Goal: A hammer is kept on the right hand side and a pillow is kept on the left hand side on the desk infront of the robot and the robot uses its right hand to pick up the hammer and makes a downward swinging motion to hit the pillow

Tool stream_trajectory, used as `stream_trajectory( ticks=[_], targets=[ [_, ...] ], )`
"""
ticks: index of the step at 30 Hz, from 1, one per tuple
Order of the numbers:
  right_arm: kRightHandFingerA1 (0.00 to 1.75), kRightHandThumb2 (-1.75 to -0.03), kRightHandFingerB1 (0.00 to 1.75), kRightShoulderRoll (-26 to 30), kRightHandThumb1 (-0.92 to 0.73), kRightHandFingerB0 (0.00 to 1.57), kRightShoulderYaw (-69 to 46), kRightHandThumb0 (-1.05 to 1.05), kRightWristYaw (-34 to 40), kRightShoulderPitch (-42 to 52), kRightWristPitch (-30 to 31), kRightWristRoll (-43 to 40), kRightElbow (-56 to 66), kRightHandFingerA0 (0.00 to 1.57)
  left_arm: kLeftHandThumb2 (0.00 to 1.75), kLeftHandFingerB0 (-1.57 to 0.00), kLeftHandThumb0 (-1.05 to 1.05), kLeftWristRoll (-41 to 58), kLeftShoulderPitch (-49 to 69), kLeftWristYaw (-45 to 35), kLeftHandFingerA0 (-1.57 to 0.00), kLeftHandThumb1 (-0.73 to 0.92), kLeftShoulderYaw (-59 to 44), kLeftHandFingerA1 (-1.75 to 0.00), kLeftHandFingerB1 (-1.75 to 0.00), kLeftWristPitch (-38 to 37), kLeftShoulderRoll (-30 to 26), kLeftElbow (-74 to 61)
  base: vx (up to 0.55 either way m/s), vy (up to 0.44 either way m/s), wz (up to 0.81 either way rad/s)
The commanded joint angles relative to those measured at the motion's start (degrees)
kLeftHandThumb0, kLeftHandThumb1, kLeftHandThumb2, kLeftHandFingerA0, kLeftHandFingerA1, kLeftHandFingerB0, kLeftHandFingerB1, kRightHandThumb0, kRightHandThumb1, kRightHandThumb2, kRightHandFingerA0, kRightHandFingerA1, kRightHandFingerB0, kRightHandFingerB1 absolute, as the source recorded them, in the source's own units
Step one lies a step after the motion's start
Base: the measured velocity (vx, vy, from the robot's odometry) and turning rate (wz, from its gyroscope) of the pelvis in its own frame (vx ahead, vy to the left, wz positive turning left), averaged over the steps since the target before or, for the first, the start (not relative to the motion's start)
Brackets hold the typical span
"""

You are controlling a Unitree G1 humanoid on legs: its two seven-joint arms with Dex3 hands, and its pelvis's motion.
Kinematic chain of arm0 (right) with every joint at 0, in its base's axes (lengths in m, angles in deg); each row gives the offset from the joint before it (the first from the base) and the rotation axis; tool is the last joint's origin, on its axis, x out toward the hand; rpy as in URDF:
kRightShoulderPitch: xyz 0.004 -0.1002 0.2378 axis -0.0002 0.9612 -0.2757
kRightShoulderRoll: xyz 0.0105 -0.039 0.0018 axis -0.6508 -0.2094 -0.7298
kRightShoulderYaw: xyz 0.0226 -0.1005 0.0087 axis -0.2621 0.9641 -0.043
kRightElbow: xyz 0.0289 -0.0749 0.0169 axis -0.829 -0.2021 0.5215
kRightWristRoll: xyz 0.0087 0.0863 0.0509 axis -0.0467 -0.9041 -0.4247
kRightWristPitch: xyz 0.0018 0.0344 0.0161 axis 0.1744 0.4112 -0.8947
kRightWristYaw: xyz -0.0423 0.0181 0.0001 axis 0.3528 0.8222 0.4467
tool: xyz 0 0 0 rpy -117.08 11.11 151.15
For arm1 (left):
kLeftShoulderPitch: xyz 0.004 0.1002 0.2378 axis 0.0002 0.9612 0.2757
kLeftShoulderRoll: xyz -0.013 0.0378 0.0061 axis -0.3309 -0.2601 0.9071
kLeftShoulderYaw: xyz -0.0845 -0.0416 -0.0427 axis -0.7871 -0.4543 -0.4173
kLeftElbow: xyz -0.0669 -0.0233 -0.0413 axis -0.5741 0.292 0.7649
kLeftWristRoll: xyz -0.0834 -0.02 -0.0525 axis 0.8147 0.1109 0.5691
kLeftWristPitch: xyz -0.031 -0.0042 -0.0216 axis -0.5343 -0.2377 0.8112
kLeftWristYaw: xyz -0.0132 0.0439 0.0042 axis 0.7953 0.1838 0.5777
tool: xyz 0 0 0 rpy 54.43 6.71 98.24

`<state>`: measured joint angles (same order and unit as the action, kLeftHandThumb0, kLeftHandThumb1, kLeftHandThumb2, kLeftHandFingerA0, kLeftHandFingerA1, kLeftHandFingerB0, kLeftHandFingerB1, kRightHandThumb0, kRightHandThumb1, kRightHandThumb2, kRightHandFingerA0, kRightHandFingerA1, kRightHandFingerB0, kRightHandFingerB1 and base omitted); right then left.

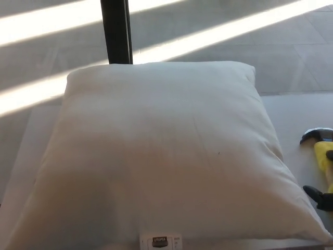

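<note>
A large white pillow covers most of the desk in the head view, a small label at its near edge. At the far right edge the hammer shows only in part: a dark head and a yellow handle running out of the picture. Just below it, a black part of my right hand shows against the handle, shut on the hammer; the rest of the hand is cut off by the picture's edge. The hammer is apart from the pillow, to its right. My left hand does not show.
The pale desk shows bare to the right of the pillow. A black post stands behind the pillow's far edge. Beyond lies a grey floor with bright stripes of sunlight.
</note>
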<state>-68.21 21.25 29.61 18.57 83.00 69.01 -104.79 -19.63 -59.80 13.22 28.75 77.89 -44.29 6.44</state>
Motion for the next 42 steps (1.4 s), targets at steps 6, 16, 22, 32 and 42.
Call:
stream_trajectory(
  ticks=[6,16,22,32,42],
  targets=[
    [0.64,-0.79,0.46,-1.72,-0.44,0.36,-0.96,-0.63,3.55,0.19,-5.32,-0.42,-1.36,0.27,0.59,-0.72,-0.64,-0.12,0.24,-1.13,-0.89,0.61,-0.17,-0.64,-0.5,-1.56,0.1,0.11,0.0,0.0,0.0],
    [0.64,-0.79,0.46,-1.89,-0.44,0.36,-0.67,-0.63,3.69,-0.74,-6.07,-0.21,-2.7,0.27,0.59,-0.72,-0.64,0.05,0.54,-1.12,-0.89,0.61,-0.48,-0.64,-0.5,-1.63,0.5,0.17,0.0,0.0,0.0],
    [0.64,-0.79,0.46,-2.21,-0.44,0.36,-0.25,-0.63,3.64,-1.58,-6.34,0.0,-3.61,0.27,0.59,-0.72,-0.64,0.28,0.97,-1.13,-0.89,0.61,-0.88,-0.64,-0.5,-1.71,0.86,0.23,0.0,0.0,0.0],
    [0.64,-0.79,0.46,-2.15,-0.44,0.36,0.16,-0.63,3.71,-2.19,-6.73,-0.05,-4.47,0.27,0.59,-0.72,-0.64,0.29,1.19,-1.09,-0.89,0.61,-1.15,-0.64,-0.5,-1.78,1.31,0.23,0.0,0.0,0.0],
    [0.64,-0.79,0.46,-2.11,-0.44,0.36,0.1,-0.63,3.75,-2.59,-6.98,-0.25,-4.85,0.27,0.59,-0.72,-0.64,0.26,0.94,-1.05,-0.89,0.61,-1.27,-0.64,-0.5,-1.8,1.2,0.13,0.0,0.0,0.0]
  ],
)
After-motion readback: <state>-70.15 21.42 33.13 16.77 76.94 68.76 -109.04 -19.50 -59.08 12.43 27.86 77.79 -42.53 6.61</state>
